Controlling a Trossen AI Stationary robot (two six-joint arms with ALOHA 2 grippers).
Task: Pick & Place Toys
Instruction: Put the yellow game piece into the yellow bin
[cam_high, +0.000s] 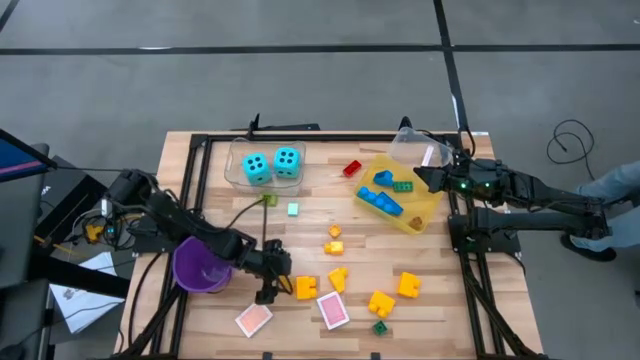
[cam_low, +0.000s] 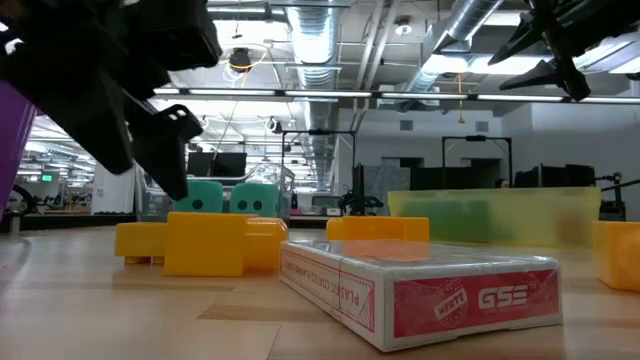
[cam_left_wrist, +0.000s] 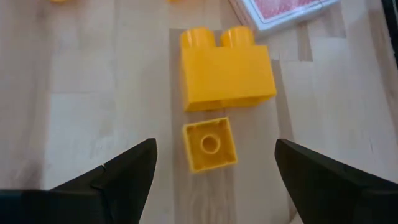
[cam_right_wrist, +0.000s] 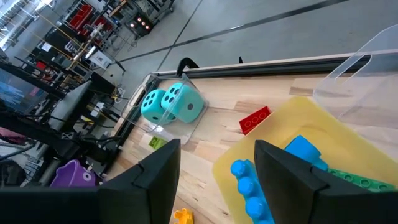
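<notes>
Partly sorted, the toys: blue and green bricks (cam_high: 385, 198) lie in the yellow bin (cam_high: 432, 212), below the right gripper's (cam_right_wrist: 217, 171) empty, half-open jaws. Yellow bricks (cam_high: 381, 301) and pink cards (cam_high: 333, 310) remain loose on the counter (cam_high: 470, 320). The left gripper's (cam_left_wrist: 214, 165) jaws stand wide, straddling a small yellow brick (cam_left_wrist: 210, 145); a larger yellow brick lies right beside it.
</notes>
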